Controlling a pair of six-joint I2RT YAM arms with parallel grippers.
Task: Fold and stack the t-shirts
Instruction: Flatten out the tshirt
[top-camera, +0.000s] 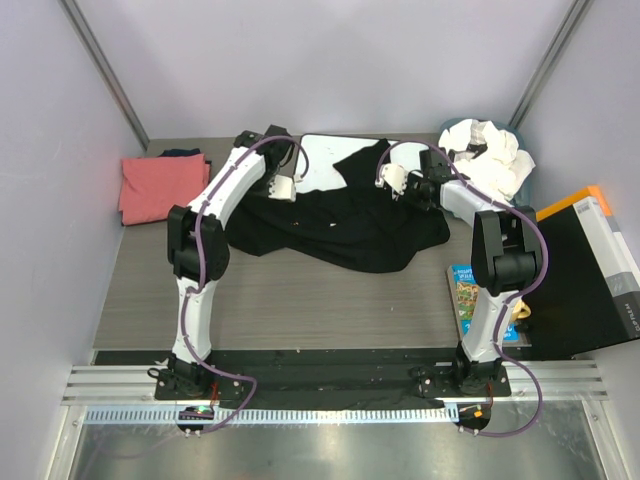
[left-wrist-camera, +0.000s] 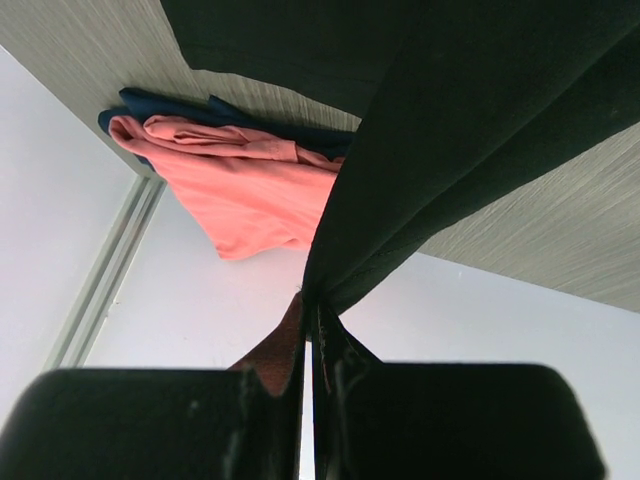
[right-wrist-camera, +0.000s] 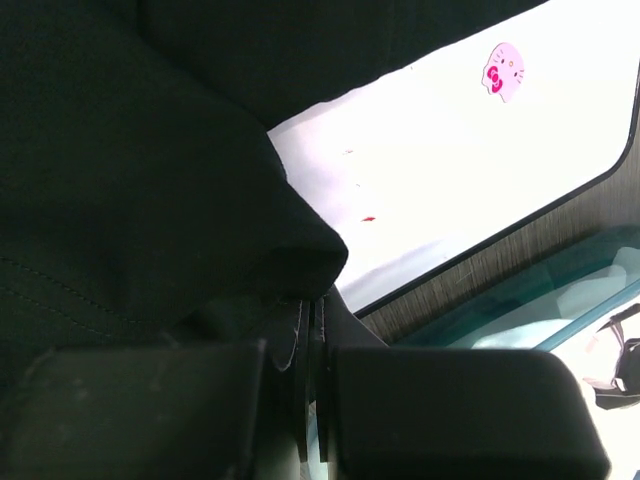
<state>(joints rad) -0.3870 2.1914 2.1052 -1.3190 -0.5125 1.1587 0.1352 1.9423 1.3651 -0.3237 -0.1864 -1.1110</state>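
Note:
A black t-shirt (top-camera: 340, 220) lies crumpled across the middle of the table, its far edge over the white board (top-camera: 325, 160). My left gripper (top-camera: 283, 188) is at the shirt's far left edge, shut on a fold of the black cloth (left-wrist-camera: 420, 150). At the shirt's far right edge my right gripper (top-camera: 392, 180) is shut on another black fold (right-wrist-camera: 150, 180). A folded coral-pink t-shirt (top-camera: 160, 185) lies at the far left, on something dark blue (left-wrist-camera: 160, 105). White t-shirts (top-camera: 492, 158) are heaped at the far right.
The white heap sits in a teal basket (top-camera: 528, 165). The black-rimmed board (right-wrist-camera: 470, 150) carries a pink sticker (right-wrist-camera: 503, 70). A black box with an orange edge (top-camera: 590, 270) and a colourful book (top-camera: 470, 295) lie at the right. Walls close in on three sides.

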